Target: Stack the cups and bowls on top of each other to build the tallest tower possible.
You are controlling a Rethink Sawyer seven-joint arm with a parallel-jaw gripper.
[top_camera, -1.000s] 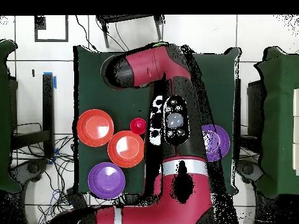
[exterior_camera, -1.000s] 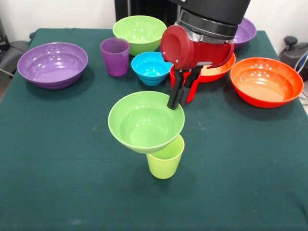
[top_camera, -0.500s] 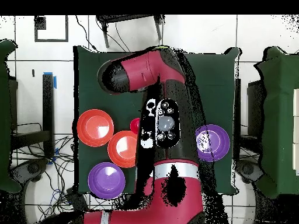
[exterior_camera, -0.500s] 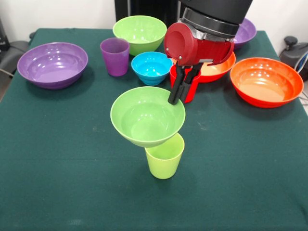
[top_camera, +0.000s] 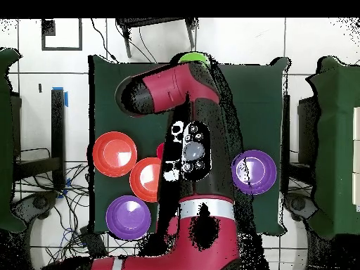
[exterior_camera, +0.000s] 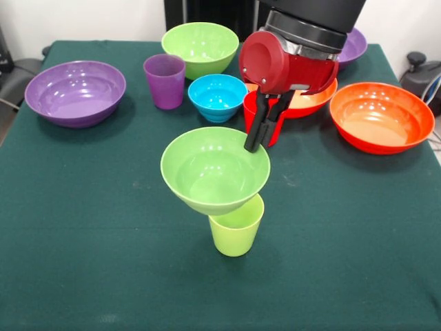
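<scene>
One gripper (exterior_camera: 256, 143) pinches the green bowl's (exterior_camera: 213, 171) rim, fingers closed on it above the cup (exterior_camera: 236, 227). Light, stiff, likely slippery plastic; the rim seems the best hold.

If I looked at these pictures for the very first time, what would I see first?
Probably the big red and black robot arm coming down in the middle, its gripper pinching the rim of a lime-green bowl. That bowl sits tilted over a lime-green cup near the front of the green table. Behind them are bright bowls: a purple one far left and an orange one far right.
</scene>
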